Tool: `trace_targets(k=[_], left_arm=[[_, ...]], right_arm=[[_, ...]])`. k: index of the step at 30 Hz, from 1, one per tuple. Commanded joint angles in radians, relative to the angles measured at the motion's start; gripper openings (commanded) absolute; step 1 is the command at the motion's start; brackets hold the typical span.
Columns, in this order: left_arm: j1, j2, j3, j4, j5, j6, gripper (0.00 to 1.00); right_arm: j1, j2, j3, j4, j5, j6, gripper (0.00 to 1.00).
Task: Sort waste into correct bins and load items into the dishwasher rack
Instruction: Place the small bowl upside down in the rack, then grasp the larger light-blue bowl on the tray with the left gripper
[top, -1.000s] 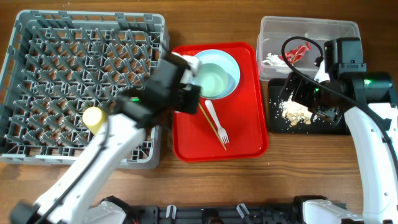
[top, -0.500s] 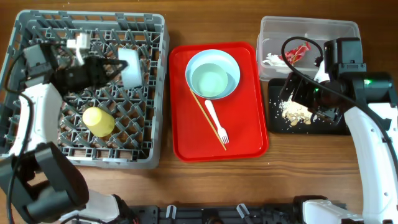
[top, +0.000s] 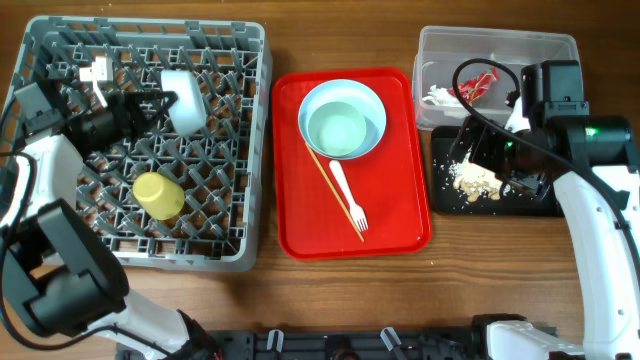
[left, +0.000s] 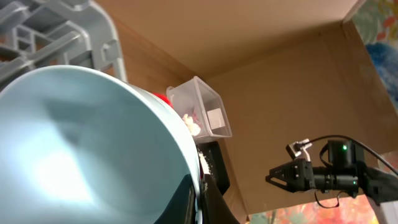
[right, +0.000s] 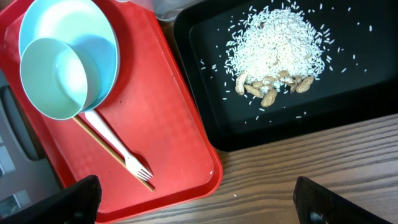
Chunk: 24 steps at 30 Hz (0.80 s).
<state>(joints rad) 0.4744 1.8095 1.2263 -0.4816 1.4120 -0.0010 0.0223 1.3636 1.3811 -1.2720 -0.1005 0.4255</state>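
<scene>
Bowl (top: 187, 98) stands on edge, pinched by the left pincer (top: 170, 100), over the rack's (top: 60, 25) far rows. Seating it looks a straight drop.

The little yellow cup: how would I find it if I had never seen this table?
Look at the large grey pegged rack on the left. The yellow cup sits among its pegs, low in the overhead view, the only yellow thing there.
</scene>
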Motion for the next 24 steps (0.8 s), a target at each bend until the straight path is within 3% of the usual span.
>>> trace_targets(k=[1,4,5,7,11,15,18,22,24], left_arm=[[0.050,0.051,0.011,-0.001,0.024,0.016,0.04],[0.116,0.052,0.011,-0.058,-0.103,0.016,0.04],[0.142,0.052,0.011,-0.084,-0.135,0.016,0.09],[0.192,0.052,0.011,-0.109,-0.142,0.016,0.56],[0.283,0.051,0.011,-0.133,-0.138,-0.006,0.96],[0.304,0.014,0.011,-0.125,-0.082,-0.041,1.00],[0.220,-0.084,0.011,-0.126,-0.160,-0.042,1.00],[-0.138,-0.281,0.011,-0.122,-0.594,-0.060,1.00],[-0.389,-0.313,0.011,-0.093,-0.848,-0.060,1.00]], right_arm=[[-0.003,-0.006,0.016,-0.001,-0.005,-0.008,1.00],[-0.003,-0.006,0.016,-0.001,-0.005,-0.008,1.00],[-0.003,-0.006,0.016,0.000,-0.005,-0.007,1.00],[-0.003,-0.006,0.016,0.000,-0.005,-0.007,1.00],[-0.003,-0.006,0.016,-0.001,-0.005,-0.007,1.00],[-0.003,-0.006,0.016,0.000,-0.005,-0.007,1.00],[-0.003,-0.006,0.016,-0.001,-0.005,-0.007,1.00],[-0.003,-0.006,0.016,-0.001,-0.005,-0.003,1.00],[-0.003,-0.006,0.016,-0.001,-0.005,-0.002,1.00]])
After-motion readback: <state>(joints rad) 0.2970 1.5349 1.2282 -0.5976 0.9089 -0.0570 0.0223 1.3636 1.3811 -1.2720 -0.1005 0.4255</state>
